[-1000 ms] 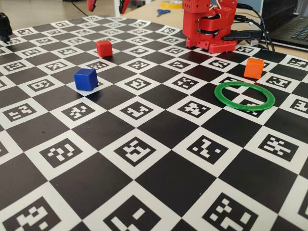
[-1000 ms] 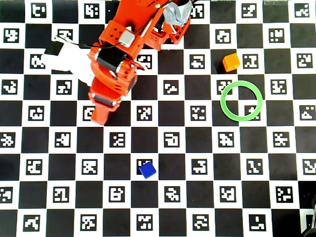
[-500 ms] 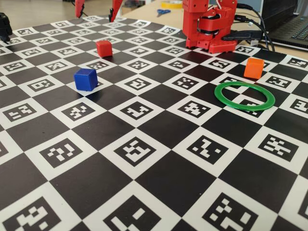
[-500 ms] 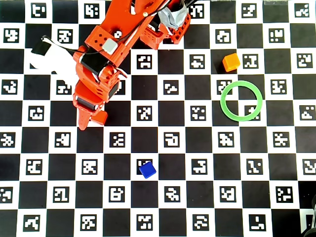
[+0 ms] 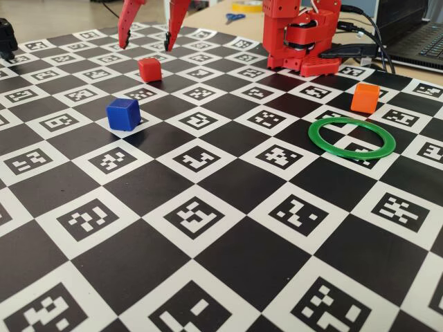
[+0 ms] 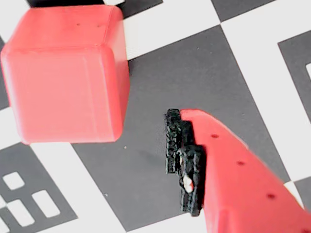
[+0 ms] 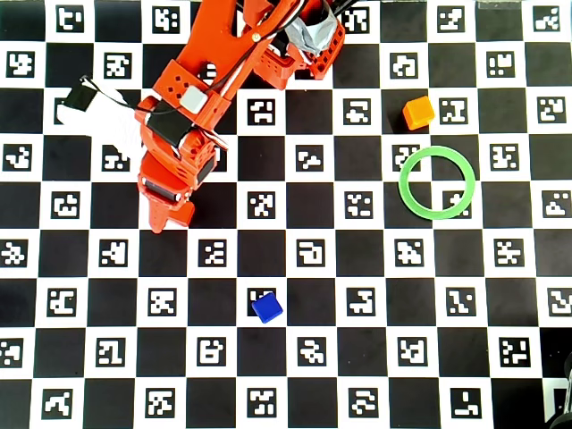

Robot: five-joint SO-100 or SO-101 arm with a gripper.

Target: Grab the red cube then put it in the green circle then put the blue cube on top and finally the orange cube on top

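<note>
Hand (image 5: 147,47) spread wide, fingertips still higher than the red cube's top, coming down over the cube, holding nothing; blue cube (image 5: 123,114) nearer the camera; orange cube (image 5: 365,97) just beside the empty green circle (image 5: 351,137).

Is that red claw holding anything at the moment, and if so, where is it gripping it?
Nothing is held. The gripper hangs open above the red cube, its fingers spread and clear of the cube.
</note>
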